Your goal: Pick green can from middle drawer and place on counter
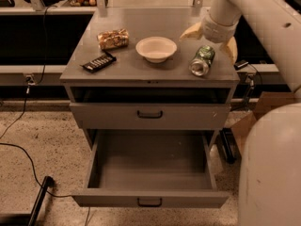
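Note:
The green can [201, 60] lies on its side at the right of the counter [141, 25], its silver end facing the front. My gripper [211, 40] is just above and behind the can, with its tan fingers [192, 31] spread open on either side and nothing between them. The middle drawer [150, 199] is pulled all the way out below, and its inside is bare.
A white bowl [156, 48] stands mid-counter, a tan snack packet [113, 38] to its left, and a dark bar [99, 62] near the left front edge. The upper drawer [149, 114] is closed. My white base [270, 168] stands at the right, and cables run over the floor [28, 154].

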Robot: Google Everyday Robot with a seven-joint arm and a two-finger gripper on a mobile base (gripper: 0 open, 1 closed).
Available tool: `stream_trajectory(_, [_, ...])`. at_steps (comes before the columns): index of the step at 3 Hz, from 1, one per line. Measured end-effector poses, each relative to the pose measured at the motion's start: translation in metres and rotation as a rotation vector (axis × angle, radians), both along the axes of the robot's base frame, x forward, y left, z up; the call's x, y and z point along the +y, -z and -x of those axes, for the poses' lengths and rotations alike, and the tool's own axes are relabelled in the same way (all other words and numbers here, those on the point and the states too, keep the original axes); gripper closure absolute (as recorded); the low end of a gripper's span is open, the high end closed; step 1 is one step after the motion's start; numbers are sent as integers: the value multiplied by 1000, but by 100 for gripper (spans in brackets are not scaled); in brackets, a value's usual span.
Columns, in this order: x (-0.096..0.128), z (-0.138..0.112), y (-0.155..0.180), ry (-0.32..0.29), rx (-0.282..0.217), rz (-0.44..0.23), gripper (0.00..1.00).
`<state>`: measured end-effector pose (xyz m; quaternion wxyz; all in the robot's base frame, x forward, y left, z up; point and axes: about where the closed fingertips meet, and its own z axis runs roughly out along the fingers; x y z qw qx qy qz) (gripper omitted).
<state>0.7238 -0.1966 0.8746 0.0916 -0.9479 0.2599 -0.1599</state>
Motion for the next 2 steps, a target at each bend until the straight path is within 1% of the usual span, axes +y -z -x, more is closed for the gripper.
stream_trajectory(1, [-16,8,-25,84,-12,-99,0])
stream_trajectory(2, [-14,5,-25,82,-17,-105,0])
